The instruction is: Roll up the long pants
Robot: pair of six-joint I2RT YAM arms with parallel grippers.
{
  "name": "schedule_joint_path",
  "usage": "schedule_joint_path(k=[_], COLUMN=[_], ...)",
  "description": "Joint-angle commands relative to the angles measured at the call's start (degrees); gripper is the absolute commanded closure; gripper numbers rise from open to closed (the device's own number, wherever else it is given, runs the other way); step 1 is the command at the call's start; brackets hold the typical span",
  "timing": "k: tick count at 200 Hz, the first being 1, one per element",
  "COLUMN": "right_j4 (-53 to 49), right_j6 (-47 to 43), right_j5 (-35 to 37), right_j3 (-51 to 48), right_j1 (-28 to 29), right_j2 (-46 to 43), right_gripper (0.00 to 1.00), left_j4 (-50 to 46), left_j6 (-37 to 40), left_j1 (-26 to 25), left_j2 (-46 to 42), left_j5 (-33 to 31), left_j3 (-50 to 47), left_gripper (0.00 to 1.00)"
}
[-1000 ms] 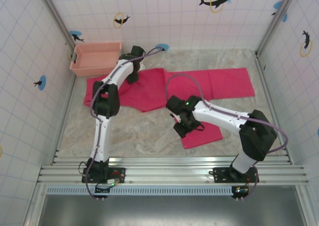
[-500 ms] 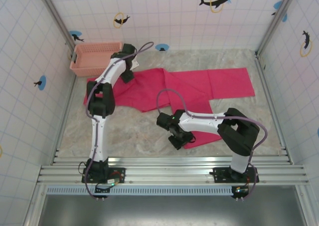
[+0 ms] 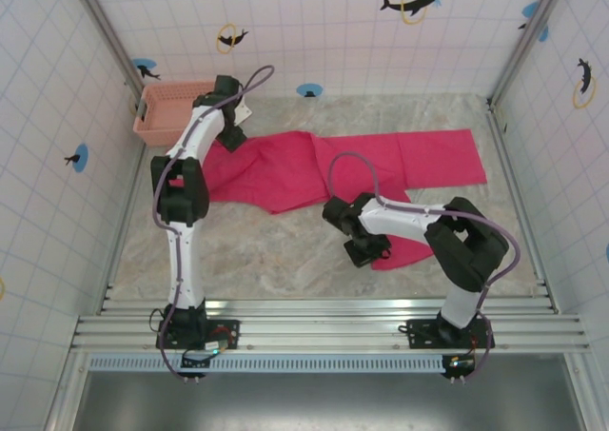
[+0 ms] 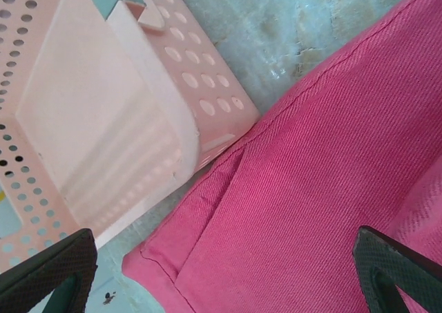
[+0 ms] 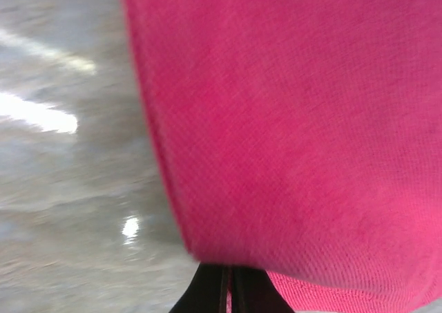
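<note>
The right gripper (image 5: 228,289) pinches the long pants (image 3: 295,165) at their 5 o'clock end, and the left gripper (image 4: 221,271) hangs spread wide over their 10 o'clock corner by the basket (image 4: 103,126).

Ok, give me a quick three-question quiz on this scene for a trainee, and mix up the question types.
1. True or false: the left gripper is shut on the pants.
2. In the top view, where does the basket stand? A) far left B) far right C) near edge, between the arm bases
3. Fill in the blank: the right gripper is shut on the ___.

Key
1. False: its fingers are spread wide apart over the cloth.
2. A
3. pants
</note>
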Motion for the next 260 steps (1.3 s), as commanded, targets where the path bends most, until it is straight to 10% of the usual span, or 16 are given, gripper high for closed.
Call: schedule_joint_path(k=[1,51,107,205,260], right_j4=[-6.48,-19.76,-12.66,-14.5,-12.47], right_j6=[-5.31,-13.83,-21.95,-27.08,-22.88], right_j5=[6.07,18.75,18.5,18.41,11.85], right_j3=[3.81,22.97,37.09,87.0,92.81], right_j1=[-1.9,-16.67,-37.06,-49.13,-51.91], right_j2=[-3.22,-9.6,-0.21,39.61,49.46], right_gripper=[1.0,1.0,1.0,1.0,0.85], left_j4=[-0.73,-0.19,1.71,0.84,-9.23], left_j6=[-2.15,-3.64,-3.8,-1.35,-3.51], left_j1=[1.39,3.3,3.78,2.89,2.28], left_j2=[-2.75,-6.06,-13.01,-24.57,-24.29], left_j5=[2.38,3.85,3.67,-6.58,-13.99], left_j3=[-0.76,-3.63,-11.24,-24.92,-26.06], left_gripper=[0.03,0.03,0.03,0.03,0.03])
